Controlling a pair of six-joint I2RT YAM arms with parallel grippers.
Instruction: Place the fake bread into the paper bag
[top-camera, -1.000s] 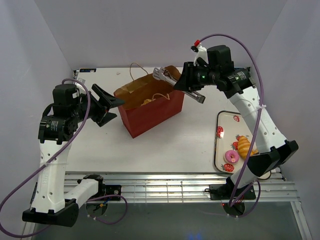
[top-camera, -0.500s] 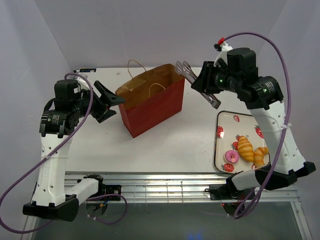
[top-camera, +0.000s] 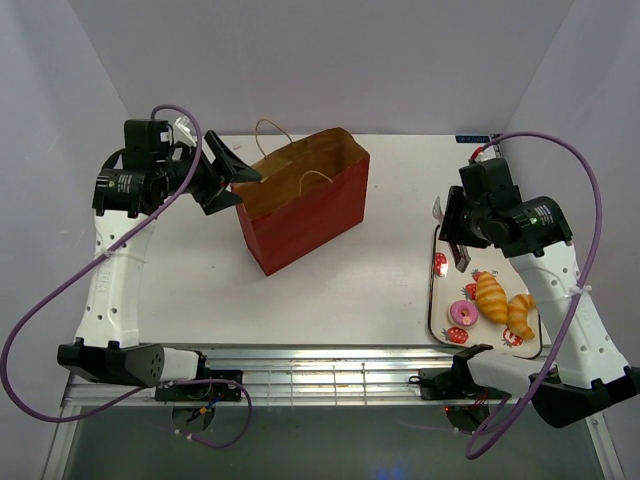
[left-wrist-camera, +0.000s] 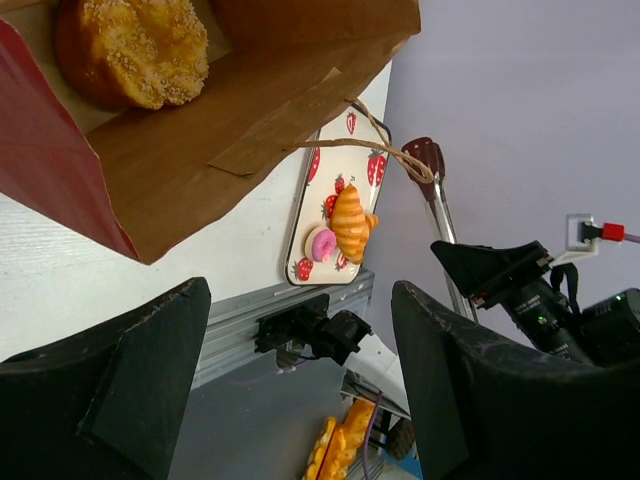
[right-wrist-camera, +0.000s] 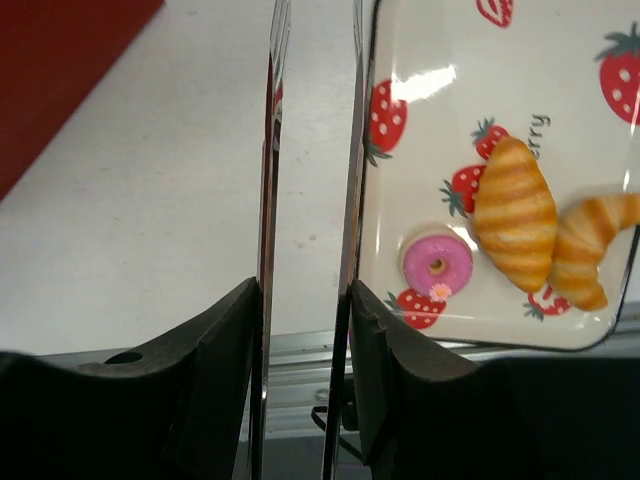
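The red-brown paper bag stands open at the table's middle; the left wrist view shows a sugar-crusted bun inside it. My left gripper hovers at the bag's left rim, open, with nothing between its fingers. On the strawberry tray lie two golden croissants and a pink doughnut. My right gripper is over the tray's left edge, shut on silver tongs. The tong blades stand apart and hold nothing, left of the doughnut and croissants.
The tray lies along the table's right side near the front edge. The bag's tan cord handles stick up from its rim. A metal rail runs along the near edge.
My right arm has swung with the tongs from above the bag, right and down to the tray's left edge. My left gripper moved back along the bag's left rim.
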